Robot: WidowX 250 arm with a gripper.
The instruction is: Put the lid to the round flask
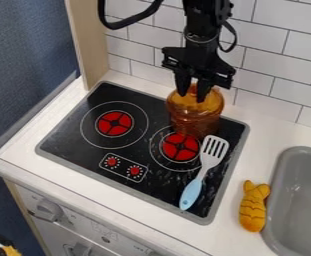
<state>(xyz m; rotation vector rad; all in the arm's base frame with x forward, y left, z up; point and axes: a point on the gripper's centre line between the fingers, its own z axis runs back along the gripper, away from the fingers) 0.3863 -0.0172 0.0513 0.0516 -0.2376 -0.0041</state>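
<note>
At upper centre, the black pincer (192, 95) points down, its fingers narrowed on either side of the small knob on the lid (212, 103), which it appears to hold. The lid, a shallow dome of see-through amber, is at the mouth of the round flask (194, 124); whether it sits flush I cannot tell. The flask, of the same glossy, translucent amber, is bulging and rounded, upright at the back right of the black hob (164, 190), a smooth, scuffed slab with grey edging and red round burners. Just in front of it lies a spatula (213, 152), its pale slotted head slanting down to a smooth light-blue handle. At lower right, a plump, ridged mustard-yellow toy fish (253, 209) rests on the white counter (234, 245) beside the rounded grey sink (301, 205). Glossy white tiles (271, 55) line the upper right; pale wood (89, 40) stands upper left.
</note>
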